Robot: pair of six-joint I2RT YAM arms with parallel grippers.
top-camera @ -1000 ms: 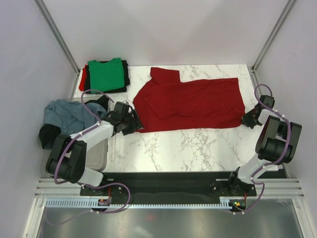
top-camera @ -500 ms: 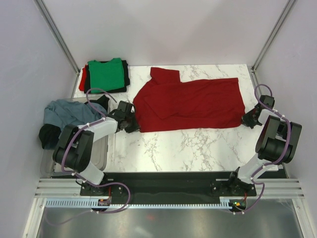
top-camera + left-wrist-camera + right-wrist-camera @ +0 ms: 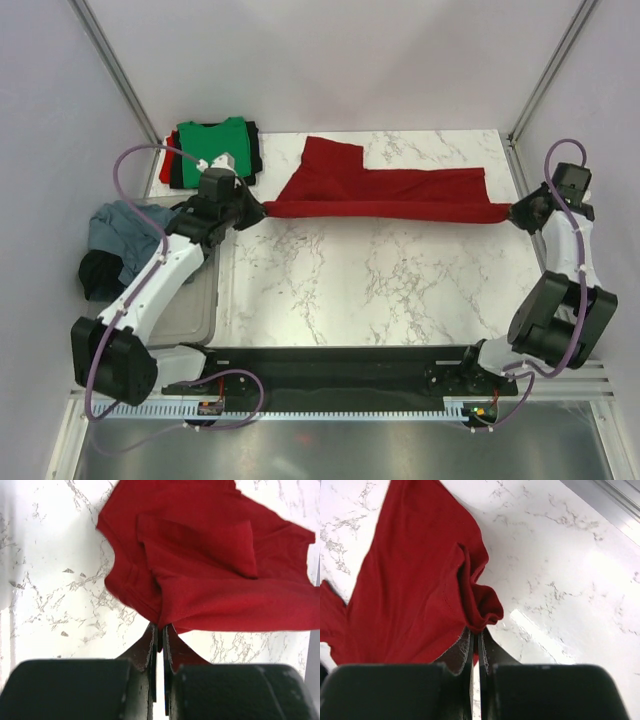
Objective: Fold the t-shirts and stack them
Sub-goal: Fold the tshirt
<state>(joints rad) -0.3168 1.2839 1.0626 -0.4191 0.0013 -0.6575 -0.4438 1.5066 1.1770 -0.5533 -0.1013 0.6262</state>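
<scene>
Left gripper (image 3: 250,210) at 9 o'clock and right gripper (image 3: 515,212) at 3 both pinch red shirt (image 3: 380,185) edge. Thin bite: uneven pull could slip it, skewing fold.

1. A robot lab's test cell: plain white walls (image 3: 340,60) are framed by bare aluminium posts (image 3: 115,70).
2. A left arm (image 3: 160,270) and a right arm (image 3: 565,250) are bolted to a black base plate (image 3: 340,362) at the near edge of the marble-patterned table (image 3: 380,290).
3. Purple cables (image 3: 130,155) and metal rails (image 3: 570,380) lie exposed.
</scene>
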